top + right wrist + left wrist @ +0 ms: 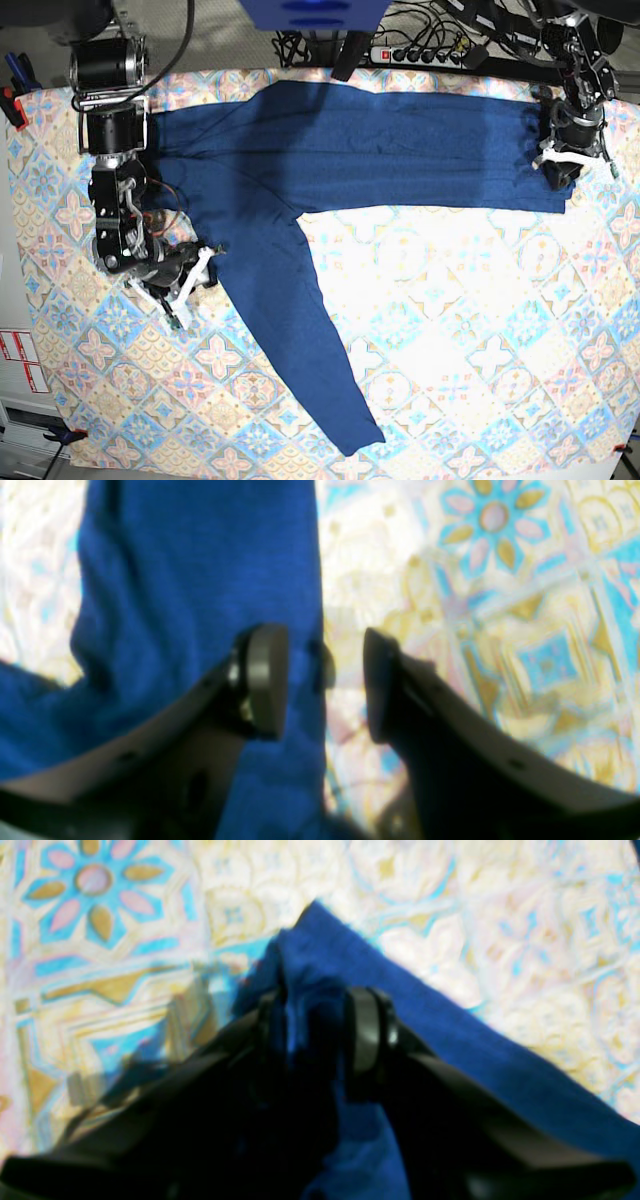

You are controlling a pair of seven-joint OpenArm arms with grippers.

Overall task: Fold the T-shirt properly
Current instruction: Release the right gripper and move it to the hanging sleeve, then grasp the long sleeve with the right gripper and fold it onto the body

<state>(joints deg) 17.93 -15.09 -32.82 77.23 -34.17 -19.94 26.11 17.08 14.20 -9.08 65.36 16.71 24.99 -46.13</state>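
Desk: in the base view, a desk covered by a pastel patterned tablecloth [480, 340] of blue, yellow and pink flower tiles; a power strip [425, 50] and cables lie beyond its far edge.
T-shirt, base view: the large dark navy-blue long-sleeved knit T-shirt [330, 150] lies spread across the far half of the desk, its body a wide band running left to right; one sleeve runs diagonally from the left part toward the near edge, ending near the middle of it.
Right end effector, base view: the right end effector [195, 275] sits low at the left side, just beside the sleeve's left edge, fingers apart.
Left end effector, base view: the left end effector [565, 160] stands at the far right, over the right end of the shirt where the cloth is bunched.
Left wrist view: the two dark fingers of the left end effector [312, 1030] stand partly open, with a gathered ridge of blue cloth between them; whether they pinch it cannot be told. A corner of the shirt [450, 1040] points away over the tablecloth [500, 915].
Right wrist view: the right end effector [322, 680] is open and holds nothing; one finger is over the blue cloth [190, 580], the other over the tablecloth [500, 605], and the shirt's straight edge runs between them.
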